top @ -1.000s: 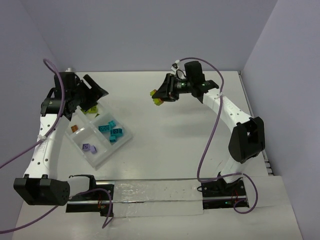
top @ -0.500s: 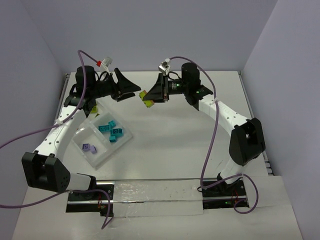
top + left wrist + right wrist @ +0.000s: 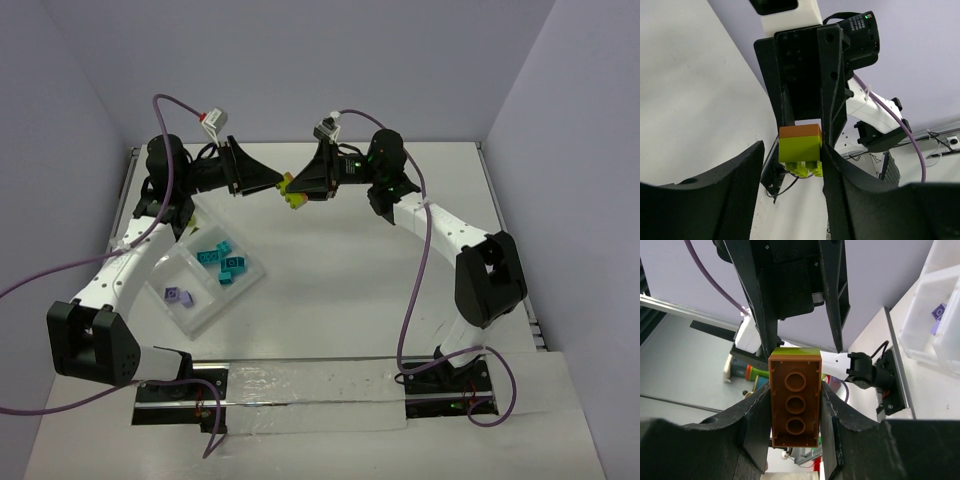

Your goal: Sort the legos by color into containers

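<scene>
The right gripper (image 3: 795, 390) is clamped on an orange-and-lime stack (image 3: 800, 147), held in mid-air above the far middle of the table (image 3: 350, 290). The left gripper (image 3: 792, 152) straddles the same stack, jaws apart. At near left, the tray (image 3: 200, 318) holds teal bricks (image 3: 222, 262) and two purple bricks (image 3: 178, 295) in separate compartments.

I see: white table (image 3: 340, 300) — beneath left gripper (image 3: 277, 183) and right gripper (image 3: 297, 189) | lavender walls (image 3: 300, 60) behind both | glossy clear strip (image 3: 310, 385) — well below them, at the table's near edge.
</scene>
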